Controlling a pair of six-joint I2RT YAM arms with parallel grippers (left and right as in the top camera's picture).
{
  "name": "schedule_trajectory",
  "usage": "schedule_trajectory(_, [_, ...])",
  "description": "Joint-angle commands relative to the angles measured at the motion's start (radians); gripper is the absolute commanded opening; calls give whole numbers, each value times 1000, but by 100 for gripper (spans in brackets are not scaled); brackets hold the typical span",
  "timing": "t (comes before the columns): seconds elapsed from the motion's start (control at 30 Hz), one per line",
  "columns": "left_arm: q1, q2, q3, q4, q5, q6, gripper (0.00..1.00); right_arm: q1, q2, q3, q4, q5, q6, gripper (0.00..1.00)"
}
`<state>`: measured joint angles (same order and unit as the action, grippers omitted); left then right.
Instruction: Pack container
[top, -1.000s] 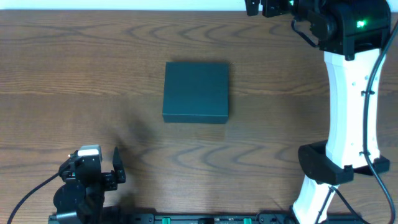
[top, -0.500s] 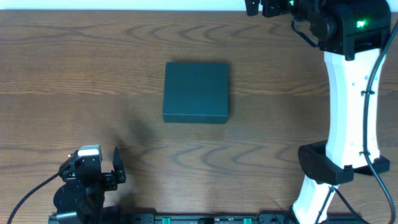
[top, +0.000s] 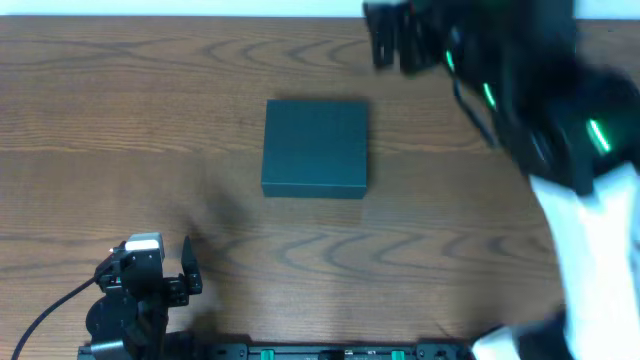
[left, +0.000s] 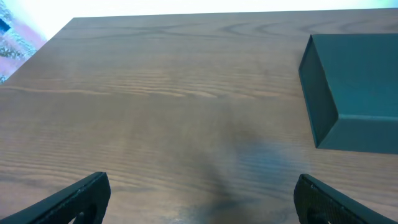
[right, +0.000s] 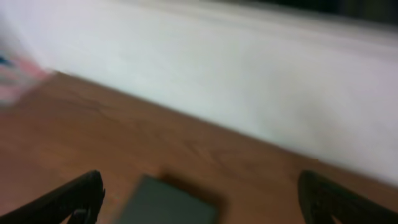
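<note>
- The left arm (top: 125, 305) sits folded low at the near left edge. Its dark joints are bunched together, with a white-capped wrist block on top.
- The left gripper (left: 200, 191) points toward the far side with its jaws spread wide. In its wrist view the two dark fingertips (left: 84, 196) show only at the bottom corners, well apart.
- The right arm (top: 590, 230) stands on the right side and is heavily smeared by blur. A white link leans up from the near right, and a dark upper section with green lights reaches toward the far edge.
- The right gripper (right: 200, 194) is likewise spread wide, its dark fingers (right: 78, 194) showing at the two bottom corners of its wrist view. Overhead it is a dark blur at the far edge, right of centre.
</note>
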<state>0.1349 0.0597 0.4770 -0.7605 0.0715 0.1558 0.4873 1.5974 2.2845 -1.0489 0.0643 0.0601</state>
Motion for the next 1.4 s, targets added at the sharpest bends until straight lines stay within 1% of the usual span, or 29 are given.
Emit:
schedule_trajectory(0.0, [4,-9,7,1,3,-6,95,-3,-235,-253,89,40,26,99])
schedule_trajectory(0.07, [4,-9,7,1,3,-6,95,-63,-420,-501,156,40,52,99])
schedule_trajectory(0.2, [4,-9,7,1,3,-6,95,-226,-716,-823,140,56,60,99])
schedule_trajectory(0.3, [4,-9,7,1,3,-6,95,-260,-888,-998,159,56,102,99])
schedule_trajectory(0.4, [4,-9,7,1,3,-6,95,-294,-1102,-1257,245,56,168,99])
schedule_trajectory(0.5, [4,-9,7,1,3,-6,95,-333,-1313,-1553,381,50,171,99])
schedule_trajectory(0.6, [4,-9,7,1,3,-6,95,-337,-1417,-1712,447,51,171,99])
schedule_trajectory(0.83, [4,-9,7,1,3,-6,95,-338,-1595,-1965,486,34,172,99])
schedule_trajectory(1.03, [4,-9,7,1,3,-6,95,-327,-1593,-2150,600,6,171,99])
schedule_trajectory(1.17, [4,-9,7,1,3,-6,95,-315,-1593,-2161,622,-5,121,99])
schedule_trajectory(1.37, [4,-9,7,1,3,-6,95,-312,-1592,-2161,622,-5,118,99])
